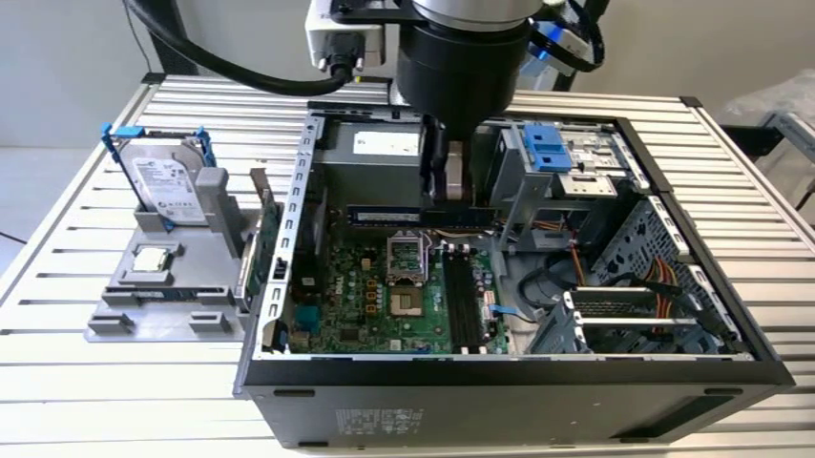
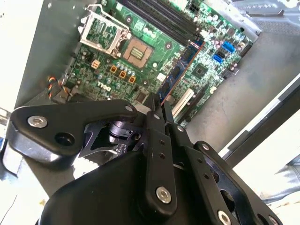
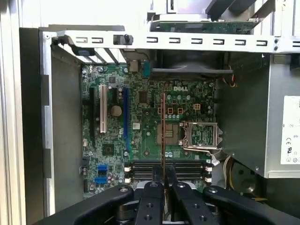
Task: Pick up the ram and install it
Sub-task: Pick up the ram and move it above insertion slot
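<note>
Pick done: gripper (image 3: 164,180) fingers (image 3: 152,197) clamped on ram (image 3: 162,131), held above mobo (image 3: 140,126), crosswise to black DIMM slots (image 3: 187,165), not seated, so install's left to do.

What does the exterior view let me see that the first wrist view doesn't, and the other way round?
Exterior view: the hard drive standing in a grey holder on the slatted table beside the open computer case, plus the ram's flat bluish side.
First wrist view: a white expansion slot, and the ram edge-on, a thin line at right angles to the black memory slots.
Both: the gripper shut on the ram, the motherboard and its processor socket.
</note>
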{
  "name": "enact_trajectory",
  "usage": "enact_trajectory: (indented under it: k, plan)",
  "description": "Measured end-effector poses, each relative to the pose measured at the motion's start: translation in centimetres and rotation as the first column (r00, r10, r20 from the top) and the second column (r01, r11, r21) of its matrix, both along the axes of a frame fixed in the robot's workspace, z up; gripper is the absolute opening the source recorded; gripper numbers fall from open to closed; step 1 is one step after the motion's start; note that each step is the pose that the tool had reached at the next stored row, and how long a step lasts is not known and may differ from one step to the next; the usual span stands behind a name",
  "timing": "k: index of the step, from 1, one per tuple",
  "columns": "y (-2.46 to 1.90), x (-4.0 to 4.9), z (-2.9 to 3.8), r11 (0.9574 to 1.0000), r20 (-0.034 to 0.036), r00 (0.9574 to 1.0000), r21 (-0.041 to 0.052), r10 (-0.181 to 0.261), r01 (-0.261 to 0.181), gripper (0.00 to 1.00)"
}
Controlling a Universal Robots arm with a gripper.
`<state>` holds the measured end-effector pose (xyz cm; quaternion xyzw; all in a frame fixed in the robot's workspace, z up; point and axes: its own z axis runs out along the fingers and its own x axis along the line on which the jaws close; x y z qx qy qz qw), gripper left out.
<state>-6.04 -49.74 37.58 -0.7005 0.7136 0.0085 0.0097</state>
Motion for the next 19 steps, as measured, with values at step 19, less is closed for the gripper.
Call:
enact_trajectory:
  k: [19]
  plan:
    - [-0.13,4.98,-0.01,1.0,-0.0006,1.0,0.0001,-0.006,0.006,0.0]
